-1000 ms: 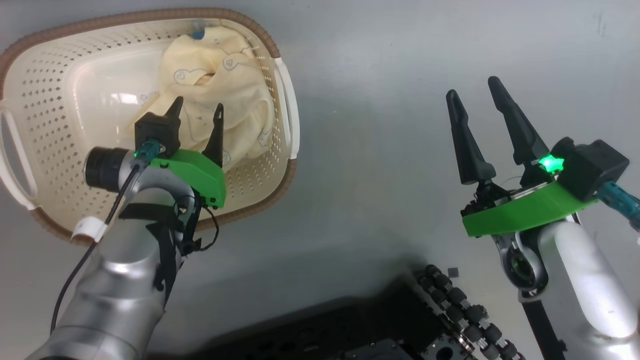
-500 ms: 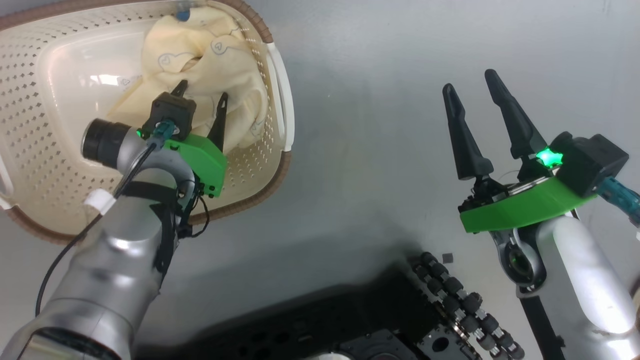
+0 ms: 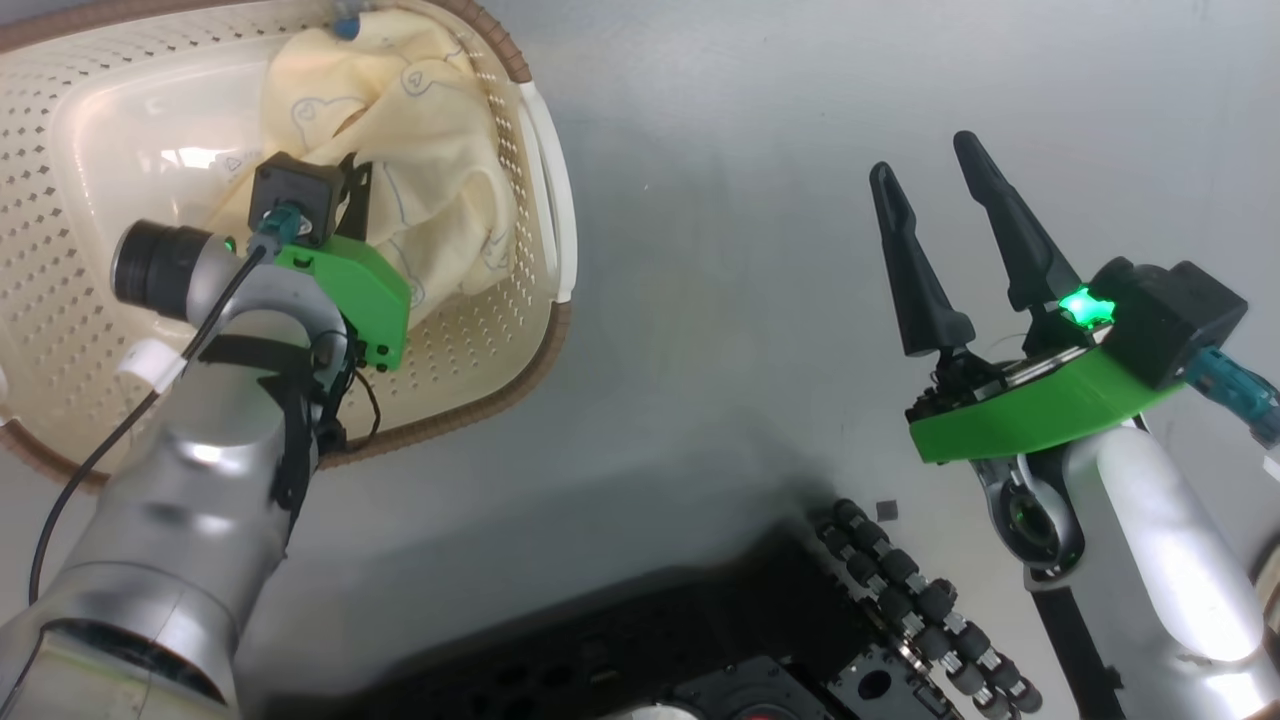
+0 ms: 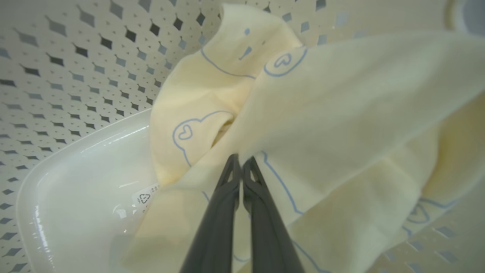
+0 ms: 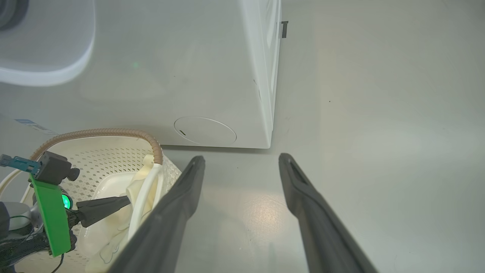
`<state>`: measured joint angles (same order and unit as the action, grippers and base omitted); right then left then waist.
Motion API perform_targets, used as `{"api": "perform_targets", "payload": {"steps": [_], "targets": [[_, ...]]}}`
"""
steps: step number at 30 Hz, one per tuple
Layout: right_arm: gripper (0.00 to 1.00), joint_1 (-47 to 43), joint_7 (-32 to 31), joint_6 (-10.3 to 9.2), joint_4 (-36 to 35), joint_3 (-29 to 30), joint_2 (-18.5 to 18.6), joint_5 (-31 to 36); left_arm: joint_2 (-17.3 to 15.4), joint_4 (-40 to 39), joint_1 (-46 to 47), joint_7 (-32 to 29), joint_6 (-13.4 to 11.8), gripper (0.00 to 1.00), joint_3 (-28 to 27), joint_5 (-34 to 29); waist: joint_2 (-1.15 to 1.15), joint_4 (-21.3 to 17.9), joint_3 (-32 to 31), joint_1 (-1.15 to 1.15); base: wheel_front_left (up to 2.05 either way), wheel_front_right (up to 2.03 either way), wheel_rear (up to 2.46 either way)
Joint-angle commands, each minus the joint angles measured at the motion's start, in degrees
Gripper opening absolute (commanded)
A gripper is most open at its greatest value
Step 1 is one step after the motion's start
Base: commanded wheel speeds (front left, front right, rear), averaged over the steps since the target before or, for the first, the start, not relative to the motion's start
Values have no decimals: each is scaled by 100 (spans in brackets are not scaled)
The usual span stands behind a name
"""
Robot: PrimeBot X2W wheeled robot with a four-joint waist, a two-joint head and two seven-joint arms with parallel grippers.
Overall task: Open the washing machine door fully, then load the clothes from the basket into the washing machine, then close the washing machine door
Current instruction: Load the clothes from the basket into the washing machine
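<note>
Floor: plain grey, smooth, faintly glossy, with a soft pale glare patch in the right wrist view. Small dark square chip lies on it. A tiny dark speck sits farther off.

Basket: left half of bottom bare, room to reach in; clothes piled vs right wall. Floor btwn basket & right gripper free for passing. Washing machine front blocks just behind basket; floor past its corner unblocked.
</note>
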<state>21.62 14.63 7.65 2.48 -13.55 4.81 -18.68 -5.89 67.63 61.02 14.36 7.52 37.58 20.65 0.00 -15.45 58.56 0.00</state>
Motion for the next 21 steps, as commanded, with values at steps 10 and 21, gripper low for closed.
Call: {"api": "perform_targets", "payload": {"steps": [10, 21], "targets": [[100, -233, 37, -16, -140, 10, 118, 4, -137, -464, -247, 44, -4, 0, 374, 888, 0, 155, -266, 0, 0, 0, 0], [100, -274, 37, -16, -44, 73, 285, 35, -341, -2146, -1114, 62, -31, 0, -327, 900, 0, 550, -1153, 0, 0, 0, 0]]}}
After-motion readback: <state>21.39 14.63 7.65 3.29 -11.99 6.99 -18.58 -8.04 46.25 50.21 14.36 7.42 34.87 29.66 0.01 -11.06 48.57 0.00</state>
